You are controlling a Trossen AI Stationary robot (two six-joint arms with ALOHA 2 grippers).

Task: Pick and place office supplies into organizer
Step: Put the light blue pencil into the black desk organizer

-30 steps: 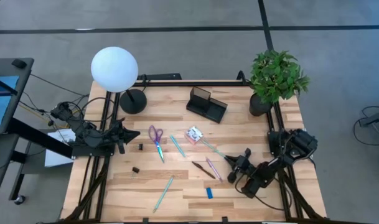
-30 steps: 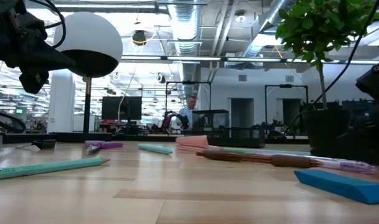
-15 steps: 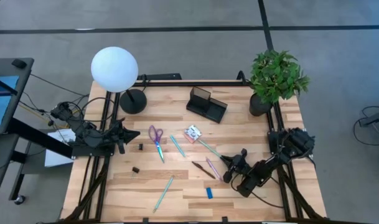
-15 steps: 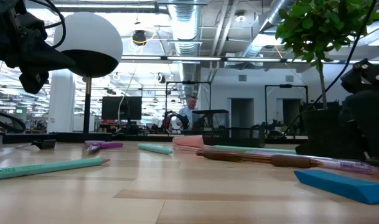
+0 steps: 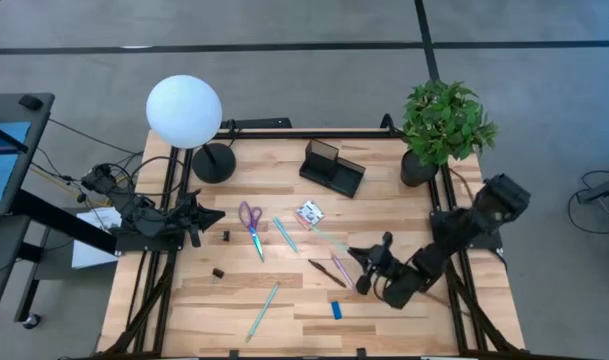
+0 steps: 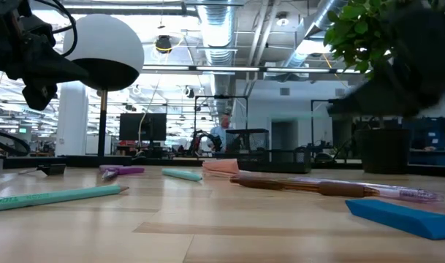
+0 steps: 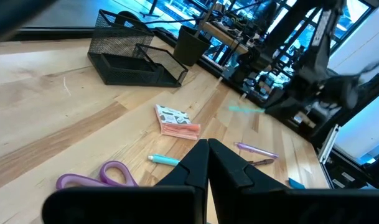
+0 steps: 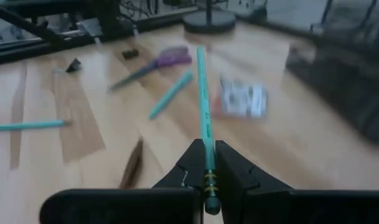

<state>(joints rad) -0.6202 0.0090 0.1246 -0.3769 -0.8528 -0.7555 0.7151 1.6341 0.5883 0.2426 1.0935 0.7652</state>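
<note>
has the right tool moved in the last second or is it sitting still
Yes. The right tool, shut on a teal pen, has lifted the pen off the table and shifted left, away from the potted plant toward the dark pen.

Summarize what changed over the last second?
The right gripper, shut on a teal pen, lifted it off the table and raised its arm; the pen lay beside the white packet before. The left gripper stayed shut and parked at the left edge. Scissors, other pens and organizer unmoved.
</note>
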